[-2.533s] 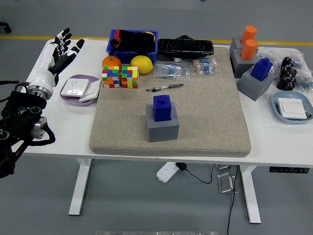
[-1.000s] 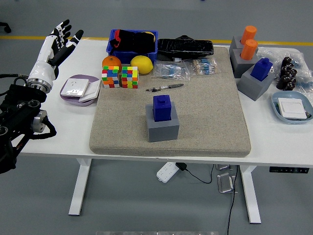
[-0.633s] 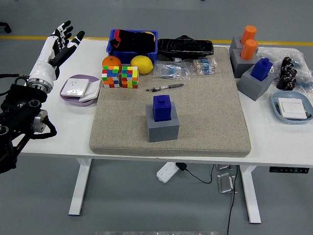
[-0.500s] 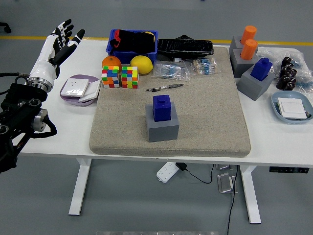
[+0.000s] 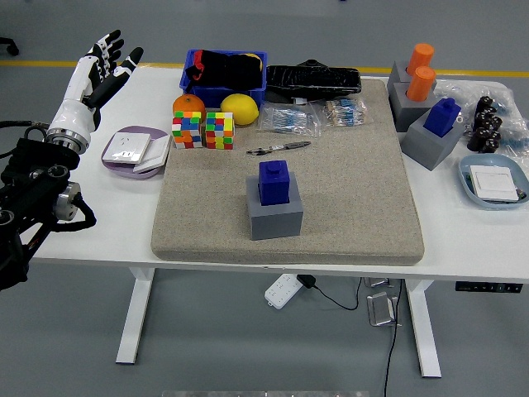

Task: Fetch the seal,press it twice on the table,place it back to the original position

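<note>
A blue seal (image 5: pixel 274 181) stands upright in its grey block holder (image 5: pixel 274 213) in the middle of the beige mat (image 5: pixel 347 182). My left hand (image 5: pixel 103 66) is raised over the table's far left corner, well left of the seal, with fingers spread and holding nothing. My right hand is out of view. A second blue seal (image 5: pixel 442 116) sits in a grey holder (image 5: pixel 430 142) at the right, and two orange seals (image 5: pixel 421 70) stand in holders behind it.
Two colour cubes (image 5: pixel 203 130), an orange (image 5: pixel 188 104), a lemon (image 5: pixel 240 108), a blue bin (image 5: pixel 225 74), a pen (image 5: pixel 278 148) and bagged items (image 5: pixel 314 116) lie at the back. A purple dish (image 5: pixel 134 151) is left, a blue dish (image 5: pixel 494 180) right.
My left hand has risen and drifted slightly toward the table's far left corner. Nothing on the table has moved.
</note>
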Controlling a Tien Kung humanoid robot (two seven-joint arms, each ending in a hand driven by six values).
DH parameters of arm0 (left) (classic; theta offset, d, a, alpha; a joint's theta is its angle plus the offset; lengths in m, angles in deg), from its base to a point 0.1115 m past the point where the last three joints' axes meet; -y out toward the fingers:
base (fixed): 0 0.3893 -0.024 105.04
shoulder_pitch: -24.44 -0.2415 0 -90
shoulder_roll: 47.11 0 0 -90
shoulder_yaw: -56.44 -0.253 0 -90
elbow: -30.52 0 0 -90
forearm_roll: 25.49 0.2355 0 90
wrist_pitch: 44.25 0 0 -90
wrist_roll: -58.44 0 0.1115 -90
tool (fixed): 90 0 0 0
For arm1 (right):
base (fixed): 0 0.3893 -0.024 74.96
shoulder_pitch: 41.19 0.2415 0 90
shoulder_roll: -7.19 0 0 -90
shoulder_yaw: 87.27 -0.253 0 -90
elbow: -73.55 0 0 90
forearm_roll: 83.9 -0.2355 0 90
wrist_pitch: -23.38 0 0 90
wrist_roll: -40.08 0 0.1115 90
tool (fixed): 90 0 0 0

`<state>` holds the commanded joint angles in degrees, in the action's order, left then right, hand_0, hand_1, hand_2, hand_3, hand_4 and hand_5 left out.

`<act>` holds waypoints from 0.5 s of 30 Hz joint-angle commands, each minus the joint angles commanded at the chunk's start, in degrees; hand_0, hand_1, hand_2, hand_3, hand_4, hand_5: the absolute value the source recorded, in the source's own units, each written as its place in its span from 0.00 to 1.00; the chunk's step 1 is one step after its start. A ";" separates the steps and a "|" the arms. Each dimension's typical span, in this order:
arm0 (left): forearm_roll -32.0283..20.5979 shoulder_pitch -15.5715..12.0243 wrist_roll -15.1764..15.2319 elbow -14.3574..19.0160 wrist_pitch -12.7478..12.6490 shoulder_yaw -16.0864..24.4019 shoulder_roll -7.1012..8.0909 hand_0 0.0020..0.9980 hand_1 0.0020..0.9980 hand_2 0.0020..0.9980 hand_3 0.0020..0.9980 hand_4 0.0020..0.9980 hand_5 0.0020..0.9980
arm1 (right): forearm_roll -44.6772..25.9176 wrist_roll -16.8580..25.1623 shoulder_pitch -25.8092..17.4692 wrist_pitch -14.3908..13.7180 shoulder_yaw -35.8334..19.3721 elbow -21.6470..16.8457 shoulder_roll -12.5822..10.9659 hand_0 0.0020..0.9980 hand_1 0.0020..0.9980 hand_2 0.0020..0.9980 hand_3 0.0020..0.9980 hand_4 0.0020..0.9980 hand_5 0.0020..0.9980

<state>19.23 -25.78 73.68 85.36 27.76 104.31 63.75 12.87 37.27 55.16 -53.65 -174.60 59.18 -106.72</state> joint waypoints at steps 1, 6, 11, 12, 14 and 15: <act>0.01 -0.01 0.01 0.00 -0.01 0.02 -0.03 1.00 1.00 0.97 0.96 0.84 0.61 | 0.07 0.00 -0.05 -0.02 -0.01 0.04 -0.01 0.79 0.71 0.70 0.65 0.76 0.55; -0.04 0.05 0.02 0.03 -0.01 0.04 0.03 1.00 0.99 0.96 0.96 0.84 0.61 | 0.16 0.06 0.00 -0.09 -0.09 0.04 -0.11 0.79 0.71 0.70 0.65 0.76 0.55; -0.05 0.04 0.01 0.01 0.02 0.00 0.01 1.00 0.99 0.96 0.96 0.84 0.61 | 0.20 0.07 0.01 -0.09 -0.07 0.07 -0.13 0.79 0.71 0.70 0.65 0.76 0.55; -0.04 0.02 -0.03 -0.01 0.04 0.00 -0.01 1.00 0.99 0.96 0.96 0.84 0.61 | 0.27 0.08 -0.01 -0.11 -0.12 0.10 -0.12 0.79 0.71 0.70 0.65 0.76 0.55; -0.01 -0.03 -0.08 -0.01 0.05 -0.01 0.01 1.00 0.99 0.96 0.96 0.84 0.61 | 0.36 0.08 -0.04 -0.12 -0.16 0.17 -0.09 0.79 0.71 0.70 0.65 0.76 0.55; -0.01 -0.04 -0.08 0.00 0.06 -0.01 0.02 1.00 0.99 0.96 0.96 0.84 0.61 | 0.40 0.09 -0.05 -0.13 -0.16 0.19 -0.08 0.79 0.71 0.70 0.65 0.76 0.55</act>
<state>19.23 -25.82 73.60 85.35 27.82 104.30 63.77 13.27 37.35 55.11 -53.78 -174.76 59.36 -106.81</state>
